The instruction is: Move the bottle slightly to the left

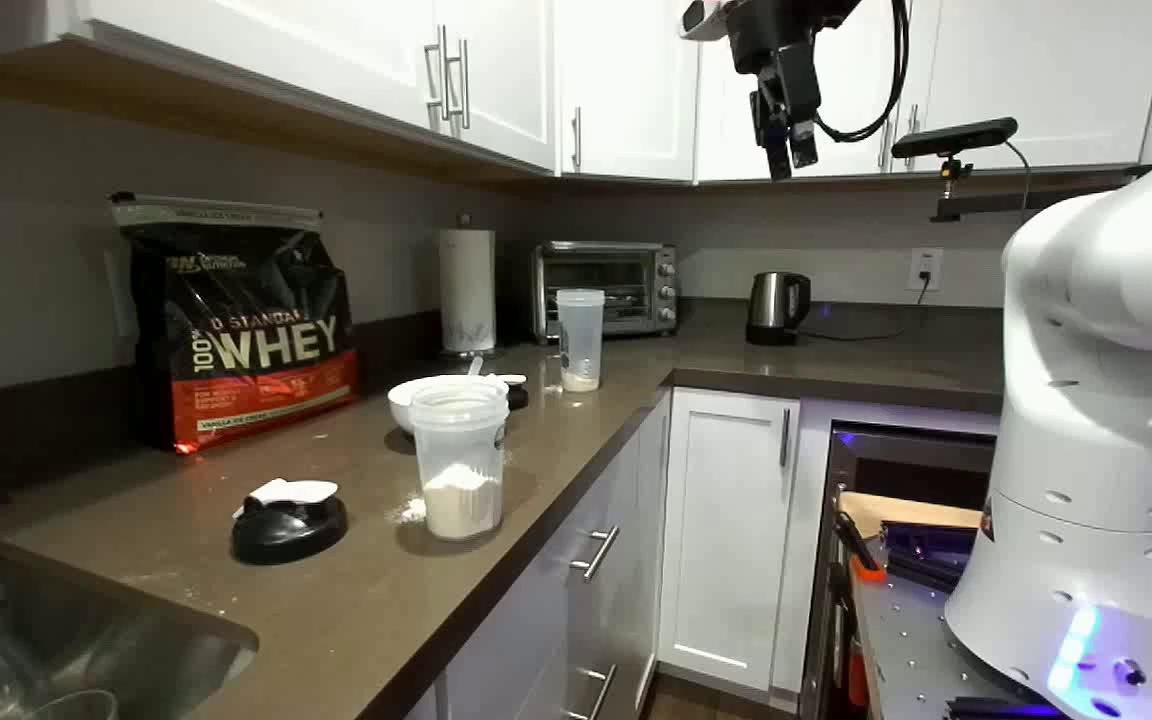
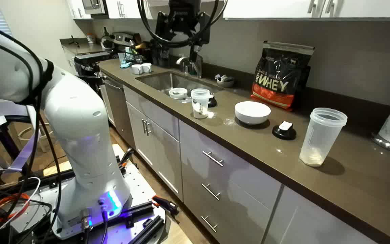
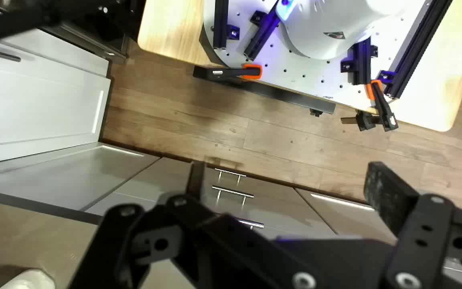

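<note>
The bottle point(image 1: 581, 342) is a tall translucent cylinder with a little pale powder at its bottom. It stands upright on the counter in front of the toaster oven. It also stands at the right in an exterior view point(image 2: 323, 137). My gripper point(image 1: 792, 165) is high above counter level, well apart from the bottle. In the wrist view my gripper point(image 3: 285, 170) has its fingers wide apart with nothing between them. A pale rounded thing point(image 3: 30, 280) is cut off at the lower left of the wrist view; I cannot tell whether it is the bottle.
Along the counter are a wide powder-filled jug point(image 1: 458, 470), a white bowl point(image 2: 252, 113), black lids point(image 1: 288, 525), a whey bag point(image 1: 246, 320), a paper towel roll point(image 1: 468, 290), a toaster oven point(image 1: 606, 285) and a kettle point(image 1: 776, 308). A sink point(image 2: 174, 79) lies beyond. Upper cabinets hang overhead.
</note>
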